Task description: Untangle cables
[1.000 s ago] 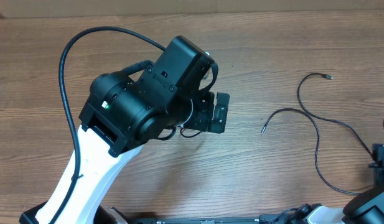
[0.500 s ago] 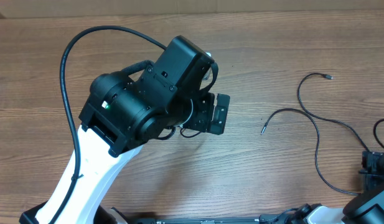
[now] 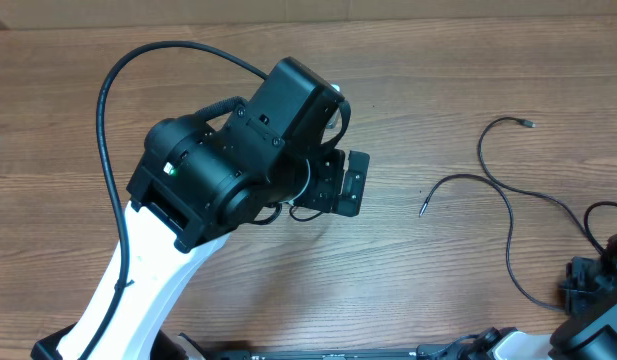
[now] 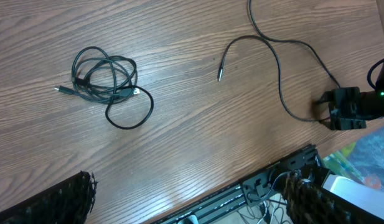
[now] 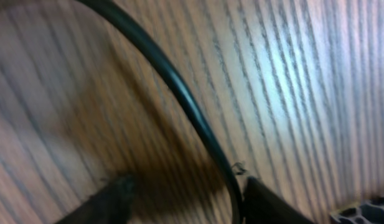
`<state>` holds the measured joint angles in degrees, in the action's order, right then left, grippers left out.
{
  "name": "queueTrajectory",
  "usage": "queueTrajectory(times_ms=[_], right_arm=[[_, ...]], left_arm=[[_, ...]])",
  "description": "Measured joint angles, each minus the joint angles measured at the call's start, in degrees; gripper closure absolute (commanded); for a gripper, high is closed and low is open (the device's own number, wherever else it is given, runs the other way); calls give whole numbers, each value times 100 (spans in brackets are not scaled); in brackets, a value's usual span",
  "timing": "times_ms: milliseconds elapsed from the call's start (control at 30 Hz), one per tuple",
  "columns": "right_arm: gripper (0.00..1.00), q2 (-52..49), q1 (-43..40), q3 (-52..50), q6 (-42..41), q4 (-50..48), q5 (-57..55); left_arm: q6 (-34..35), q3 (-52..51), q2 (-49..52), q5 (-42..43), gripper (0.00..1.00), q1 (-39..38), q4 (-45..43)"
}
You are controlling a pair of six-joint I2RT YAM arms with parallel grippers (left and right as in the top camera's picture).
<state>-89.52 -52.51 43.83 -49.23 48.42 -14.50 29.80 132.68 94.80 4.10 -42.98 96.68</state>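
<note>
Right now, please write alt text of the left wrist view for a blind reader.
A small coiled bundle of thin black cables lies on the brown wooden table; to its right, a separate long thin black cable curves toward the right gripper.

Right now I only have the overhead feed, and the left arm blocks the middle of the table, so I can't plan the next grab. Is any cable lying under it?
Observer: Yes. The left wrist view shows a coiled bundle of cables on the table below that arm.
Operator: Is the left gripper on it?
Observer: No. The left gripper hangs above it, fingers wide apart, holding nothing.
Operator: And the right one?
Observer: Its wrist view shows a single cable passing between the fingers of the right gripper, with a gap between them much wider than the cable.
</note>
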Motion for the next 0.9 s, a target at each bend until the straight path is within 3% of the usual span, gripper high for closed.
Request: queueTrajectory(times_ms=[200, 567, 900], right_arm=[[96, 0, -33, -39, 225, -680, 603], [96, -2, 542, 409, 758, -2015, 3099], [94, -24, 2046, 2844, 1016, -748, 2883]], left_arm=[[-2, 0, 0, 0, 1, 0, 2], [-2, 0, 0, 0, 1, 0, -13], [-2, 0, 0, 0, 0, 0, -48]])
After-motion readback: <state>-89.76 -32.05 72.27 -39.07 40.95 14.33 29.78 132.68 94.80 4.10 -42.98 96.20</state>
